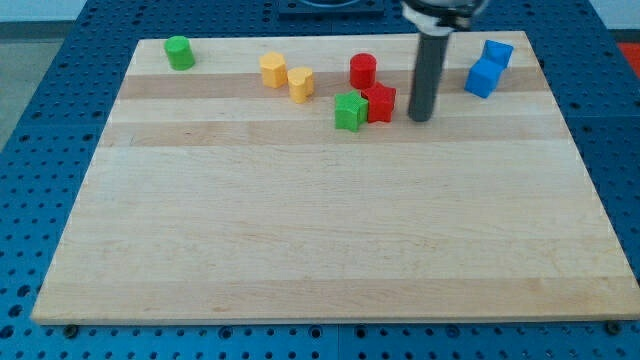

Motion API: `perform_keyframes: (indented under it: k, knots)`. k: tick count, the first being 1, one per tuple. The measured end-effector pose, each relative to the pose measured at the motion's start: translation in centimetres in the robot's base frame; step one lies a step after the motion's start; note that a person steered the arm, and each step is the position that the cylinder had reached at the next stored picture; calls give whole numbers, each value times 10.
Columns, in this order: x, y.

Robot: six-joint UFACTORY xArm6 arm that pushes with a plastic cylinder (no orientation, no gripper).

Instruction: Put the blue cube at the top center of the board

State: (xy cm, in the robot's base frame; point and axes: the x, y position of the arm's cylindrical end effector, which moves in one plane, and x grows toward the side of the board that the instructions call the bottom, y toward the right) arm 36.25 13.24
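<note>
Wooden surface (pixel 330 230) carries my target, the blue cube (pixel 482 78), top right. My tool, a bare rod grasping nothing, has its tip (pixel 420 119) left of it, risking nudging the red block (pixel 379 103).

my tip (pixel 420 119) ends a straight, smooth, dark grey rod, round in section and even in width along its length. above the rod sits a wider black collar with a pale, shiny rim, cut off by the view's top.
</note>
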Motion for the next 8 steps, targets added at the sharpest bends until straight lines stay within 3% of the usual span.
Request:
perform_keyframes:
  k: [2, 3, 8]
  knots:
    - [-3, 124]
    - [-16, 144]
    - [-39, 83]
